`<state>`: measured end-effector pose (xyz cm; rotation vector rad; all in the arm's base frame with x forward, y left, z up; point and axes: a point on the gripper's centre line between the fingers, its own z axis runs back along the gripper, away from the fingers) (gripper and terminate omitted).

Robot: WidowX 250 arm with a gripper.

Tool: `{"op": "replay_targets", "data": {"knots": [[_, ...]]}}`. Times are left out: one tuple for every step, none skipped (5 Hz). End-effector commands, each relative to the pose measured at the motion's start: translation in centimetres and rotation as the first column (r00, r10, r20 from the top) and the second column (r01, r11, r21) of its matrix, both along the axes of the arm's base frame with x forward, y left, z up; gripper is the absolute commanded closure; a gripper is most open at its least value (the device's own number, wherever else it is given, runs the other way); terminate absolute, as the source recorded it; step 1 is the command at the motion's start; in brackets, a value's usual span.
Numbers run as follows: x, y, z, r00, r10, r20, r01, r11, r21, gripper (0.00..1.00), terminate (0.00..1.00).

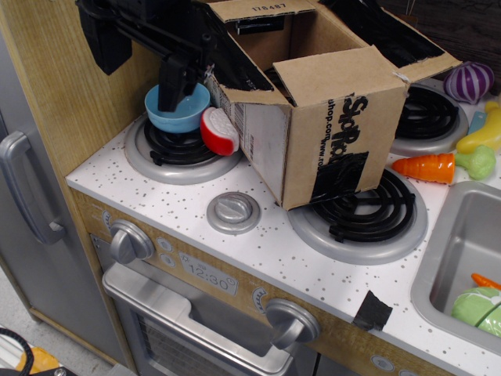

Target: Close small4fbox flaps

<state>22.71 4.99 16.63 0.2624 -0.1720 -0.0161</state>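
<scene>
The small4fbox (pixel 313 149) is a brown cardboard box with black lettering and a black tape patch. It stands tilted on the toy stove top between the burners. Its near flap (pixel 337 74) lies folded roughly level over the opening. The far flap (pixel 262 8), printed with small numbers, stands open at the back. The right flap (pixel 395 35) spreads outward. The left flap (pixel 235 86) is partly hidden by my arm. My black gripper (pixel 176 82) hangs at the box's left side, just above the blue bowl (pixel 178 113). Its jaws are open.
A red and white toy (pixel 219 131) leans between bowl and box. A purple onion (pixel 468 81), a carrot (pixel 427 167) and a yellow toy (pixel 485 129) lie at the right. The sink (pixel 450 235) is front right. A silver knob (pixel 232 211) sits on the counter.
</scene>
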Motion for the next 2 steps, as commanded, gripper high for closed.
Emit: {"op": "replay_targets", "data": {"knots": [[0.0, 0.0, 0.0, 1.000, 0.000, 0.000, 0.000, 1.000, 0.000, 0.00, 0.00], [1.3, 1.0, -1.3, 1.000, -0.030, -0.003, 0.030, 0.999, -0.031, 0.00, 0.00]]}}
